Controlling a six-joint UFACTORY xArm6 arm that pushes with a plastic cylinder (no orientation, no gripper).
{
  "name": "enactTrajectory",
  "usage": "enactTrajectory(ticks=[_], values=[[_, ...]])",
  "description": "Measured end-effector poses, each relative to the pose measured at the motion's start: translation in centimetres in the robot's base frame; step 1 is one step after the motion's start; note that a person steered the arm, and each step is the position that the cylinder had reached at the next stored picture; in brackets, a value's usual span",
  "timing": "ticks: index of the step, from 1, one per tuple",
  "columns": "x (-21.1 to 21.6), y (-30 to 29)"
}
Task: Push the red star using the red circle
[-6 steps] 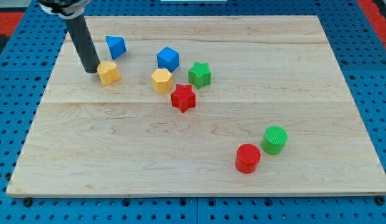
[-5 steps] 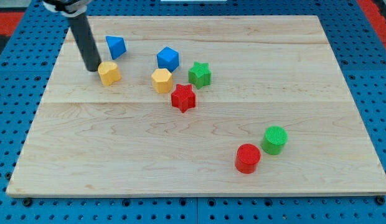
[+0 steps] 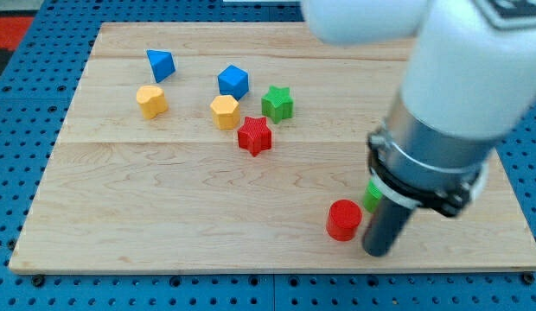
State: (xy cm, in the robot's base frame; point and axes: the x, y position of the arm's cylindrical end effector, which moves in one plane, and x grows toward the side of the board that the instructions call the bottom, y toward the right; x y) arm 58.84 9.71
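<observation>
The red star (image 3: 254, 136) lies near the board's middle, toward the view's upper left. The red circle (image 3: 343, 219) sits at the lower right. My tip (image 3: 377, 253) rests on the board just to the right of and slightly below the red circle, close to it. The rod and the arm's large white and grey body rise above it and fill the view's right side. The green circle (image 3: 371, 197) is mostly hidden behind the rod; only a sliver shows.
A green star (image 3: 277, 103), a blue cube-like block (image 3: 233, 81) and a yellow hexagon (image 3: 225, 111) cluster just above the red star. A yellow block (image 3: 151, 100) and a blue triangle-like block (image 3: 160, 64) lie at the upper left. The wooden board (image 3: 164, 225) sits on a blue pegboard.
The arm has swung from the upper left, beside the yellow block, to the lower right beside the red circle. No block has visibly moved.
</observation>
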Motion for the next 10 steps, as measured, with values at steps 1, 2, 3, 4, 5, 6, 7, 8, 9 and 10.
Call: enactTrajectory(ticks=[1,2,3,4,5,6,7,8,9,10], values=[[-3.5,-9.4],[-4.6,-6.1],[-5.6,-5.2],[-9.8,-3.2],[-10.6,2.1],[-13.4,5.4],[-11.5,-6.2],[-11.5,-4.0],[-14.6,-2.7],[-9.1,-5.8]])
